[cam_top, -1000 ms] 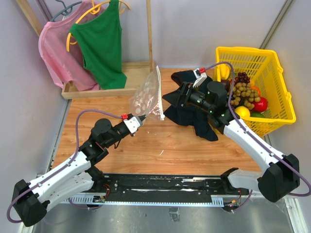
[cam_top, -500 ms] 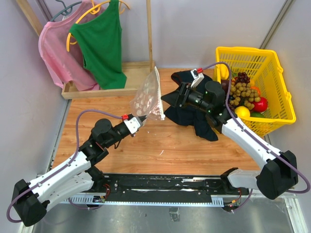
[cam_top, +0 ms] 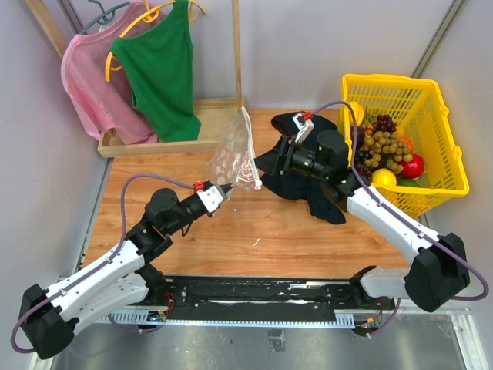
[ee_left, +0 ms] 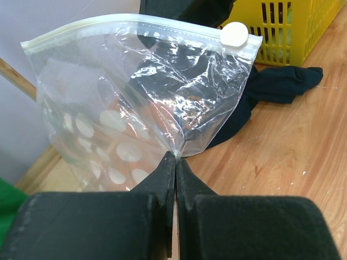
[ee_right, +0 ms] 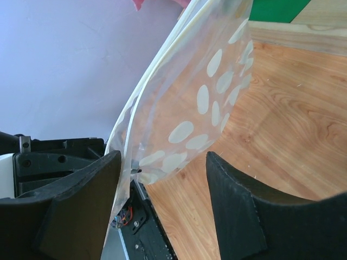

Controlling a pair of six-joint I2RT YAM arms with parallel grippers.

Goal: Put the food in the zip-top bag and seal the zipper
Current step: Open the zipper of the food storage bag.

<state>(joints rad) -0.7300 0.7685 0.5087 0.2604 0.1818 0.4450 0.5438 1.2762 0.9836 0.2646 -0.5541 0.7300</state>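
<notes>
The zip-top bag (cam_top: 235, 153) is clear with white dots and stands upright over the table. My left gripper (cam_top: 225, 186) is shut on its bottom corner; in the left wrist view (ee_left: 176, 158) the pads pinch the plastic. The zipper (ee_left: 135, 24) runs along the top edge, with a white slider (ee_left: 234, 33) at its right end. My right gripper (cam_top: 273, 158) is open just right of the bag. In the right wrist view the bag (ee_right: 190, 103) hangs between the spread fingers (ee_right: 81, 200), close to the left one. The food lies in the yellow basket (cam_top: 443, 146): longan (cam_top: 381, 146), grapes (cam_top: 384, 123), lemon (cam_top: 383, 177), apple (cam_top: 414, 166).
A dark navy cloth (cam_top: 316, 189) lies on the table under my right arm, beside the basket. A wooden rack base (cam_top: 208, 127) with hung pink and green tops (cam_top: 158, 73) stands at the back left.
My right gripper has moved left, away from the basket and up to the bag, staying open. My left gripper holds the bag in the same place.
</notes>
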